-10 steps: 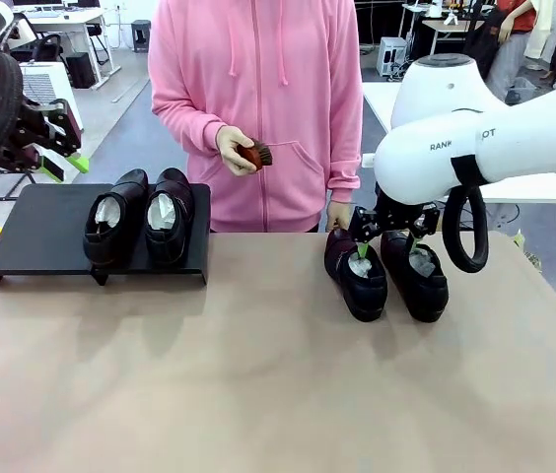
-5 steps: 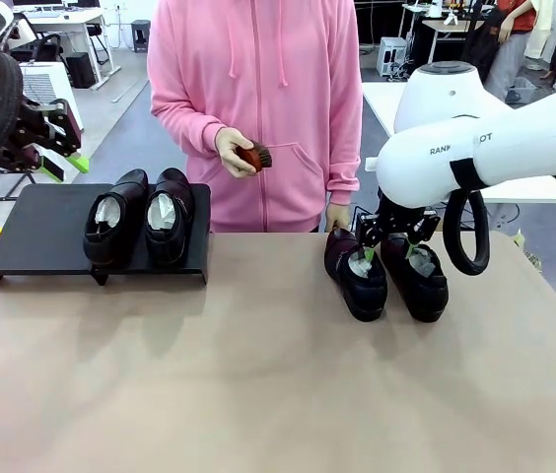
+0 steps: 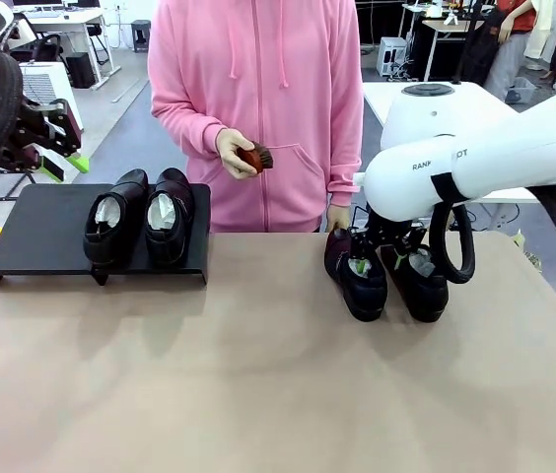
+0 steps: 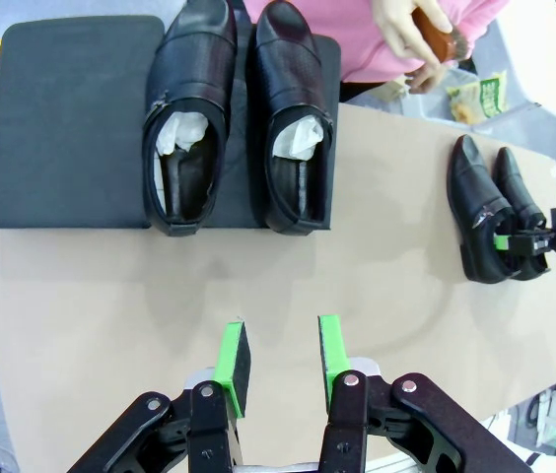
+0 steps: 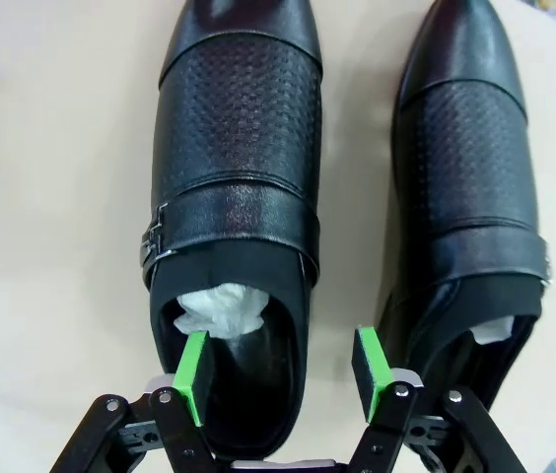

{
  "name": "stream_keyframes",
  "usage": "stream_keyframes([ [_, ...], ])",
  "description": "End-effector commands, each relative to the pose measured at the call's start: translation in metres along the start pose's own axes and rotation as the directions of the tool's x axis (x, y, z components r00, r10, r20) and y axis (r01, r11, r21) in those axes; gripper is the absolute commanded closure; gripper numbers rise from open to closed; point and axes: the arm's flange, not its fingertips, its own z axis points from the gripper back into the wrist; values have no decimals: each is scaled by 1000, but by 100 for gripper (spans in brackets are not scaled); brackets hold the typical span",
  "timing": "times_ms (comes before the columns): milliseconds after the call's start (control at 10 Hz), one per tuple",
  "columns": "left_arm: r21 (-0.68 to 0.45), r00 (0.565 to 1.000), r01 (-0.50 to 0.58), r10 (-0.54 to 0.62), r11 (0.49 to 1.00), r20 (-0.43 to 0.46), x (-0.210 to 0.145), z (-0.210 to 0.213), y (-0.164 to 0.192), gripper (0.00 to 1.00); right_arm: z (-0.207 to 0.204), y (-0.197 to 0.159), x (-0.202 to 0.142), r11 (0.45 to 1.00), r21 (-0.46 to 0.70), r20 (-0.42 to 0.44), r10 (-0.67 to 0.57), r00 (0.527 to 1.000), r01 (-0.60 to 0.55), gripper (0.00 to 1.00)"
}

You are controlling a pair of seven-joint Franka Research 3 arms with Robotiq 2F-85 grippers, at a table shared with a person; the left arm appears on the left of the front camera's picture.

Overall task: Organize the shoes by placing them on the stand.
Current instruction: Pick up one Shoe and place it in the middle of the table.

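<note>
Front view: two of the shoes [image 3: 115, 219] sit side by side on the stand [image 3: 32, 232] at the robot's left, toes toward the person. The other pair [image 3: 418, 291] lies on the table [image 3: 258, 394] well off to the right, also toe-away. The right gripper [image 3: 370, 254] is down at the opening of that pair's left shoe, so the right arm is by far the nearer one.

Left wrist view: the left gripper [image 4: 276, 340] hangs over the table short of the stand, its pads [image 4: 232, 360] apart with nothing between them.

Right wrist view: the right gripper's jaws stand open astride one side wall of the near shoe [image 5: 234, 197]. One pad [image 5: 194, 377] is inside the opening by the paper stuffing, the other in the gap beside the second shoe [image 5: 470, 177] (neither looks pressed home yet). The near shoe's long axis runs straight away from the gripper, heel nearest. I judge a squeeze on that wall comes next, then a carry leftward to the stand's bare half
</note>
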Motion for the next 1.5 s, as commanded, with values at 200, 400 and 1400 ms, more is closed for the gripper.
stream_keyframes([
  [200, -14, 1000, 0, 0, 1000, 1, 1, 1, 2, 60, -5, -3, 10, 999, 47, -29, -3, 1000, 4, 25],
  [400, -14, 1000, 0, 0, 1000, 1, 1, 1, 2, 60, -11, -5, 10, 999, 41, -49, -15, 999, 17, 53],
  [1400, -14, 1000, 0, 0, 1000, 1, 1, 1, 2, 60, 50, -2, -31, 995, 67, -9, -74, 997, 74, 100],
])
